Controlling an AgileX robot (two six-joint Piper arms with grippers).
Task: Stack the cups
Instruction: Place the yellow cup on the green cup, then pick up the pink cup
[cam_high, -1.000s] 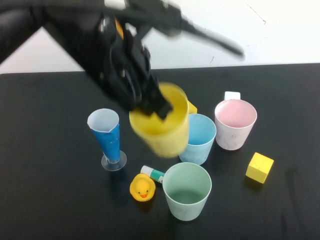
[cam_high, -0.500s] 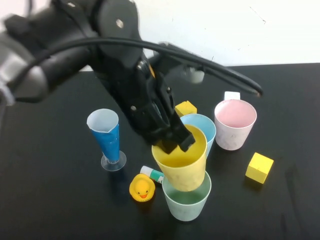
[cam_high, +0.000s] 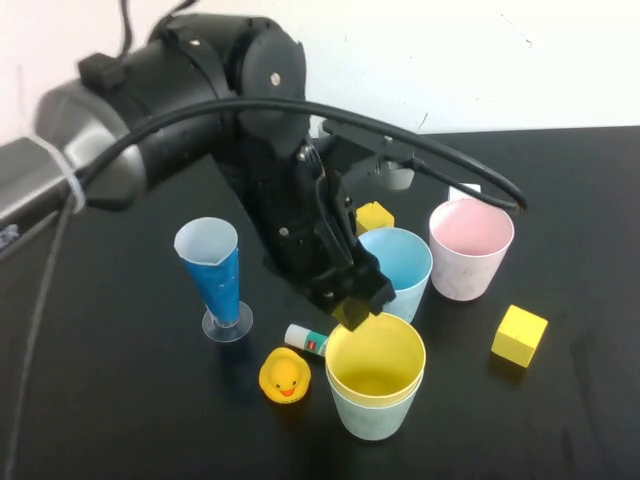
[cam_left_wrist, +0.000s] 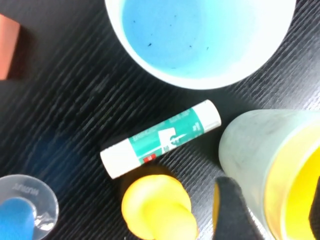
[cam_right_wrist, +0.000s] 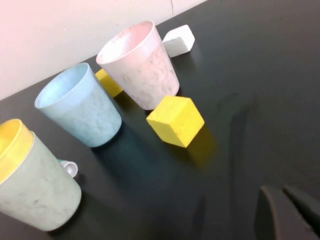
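Left gripper (cam_high: 352, 305): over yellow cup's (cam_high: 374, 357) rim at its 11 o'clock, fingers parted, holding nothing.
Yellow cup: sat nested in green cup (cam_high: 372, 412).
Right gripper (cam_right_wrist: 287, 210): fingers together, empty, above table (cam_right_wrist: 260, 90).

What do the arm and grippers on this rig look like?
The left arm is bulky, rounded and glossy black, with a grey segment at the picture's left edge and a thick black cable looping over it. The left gripper is black and blocky. Of the right gripper only dark tips show in its wrist view.
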